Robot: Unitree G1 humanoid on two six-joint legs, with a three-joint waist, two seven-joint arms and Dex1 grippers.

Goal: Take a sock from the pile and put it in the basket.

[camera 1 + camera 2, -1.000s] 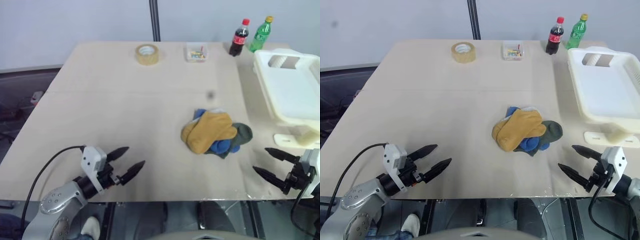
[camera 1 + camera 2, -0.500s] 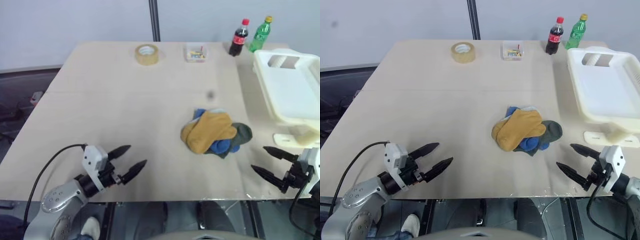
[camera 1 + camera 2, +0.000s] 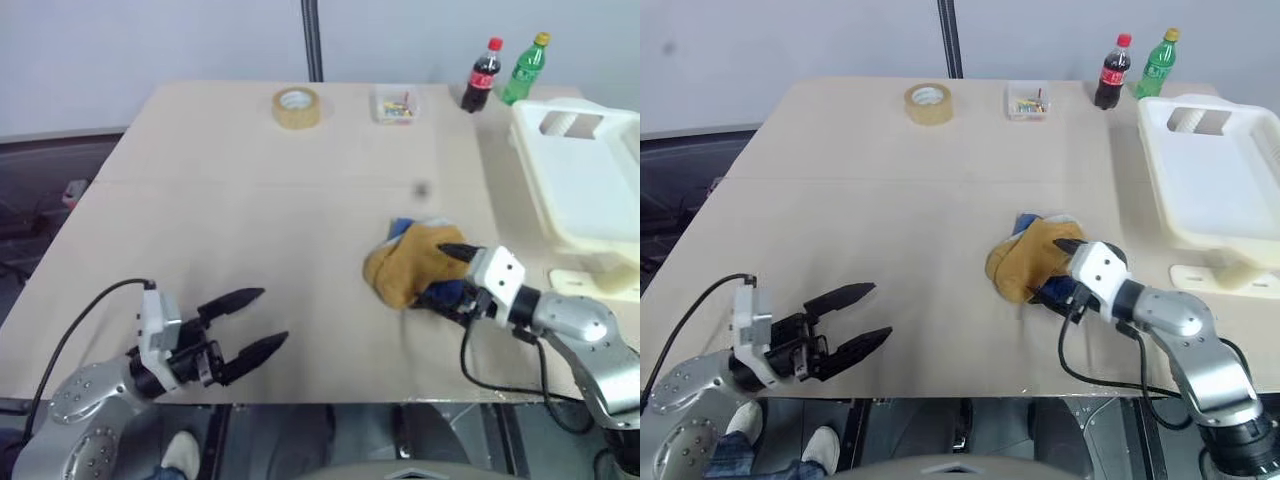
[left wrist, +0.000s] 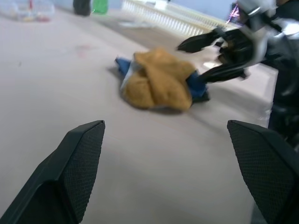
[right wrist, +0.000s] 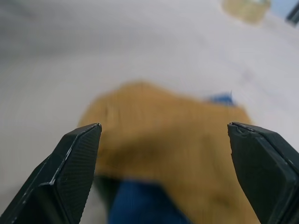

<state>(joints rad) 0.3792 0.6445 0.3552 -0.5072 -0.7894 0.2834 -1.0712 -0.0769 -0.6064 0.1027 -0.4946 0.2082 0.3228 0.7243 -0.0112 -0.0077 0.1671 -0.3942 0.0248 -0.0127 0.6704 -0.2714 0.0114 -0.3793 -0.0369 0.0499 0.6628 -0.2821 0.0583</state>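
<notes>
The right gripper (image 3: 1064, 270), jaws spread wide, straddles the mustard-yellow fabric sock (image 3: 1025, 262) to pinch it; the left gripper (image 3: 862, 318), equally wide, hangs idle well apart from that sock.

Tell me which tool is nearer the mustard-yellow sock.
Right. The right tool is open at the sock, on its basket side. The left tool hovers open near the table's front edge, well apart.
</notes>
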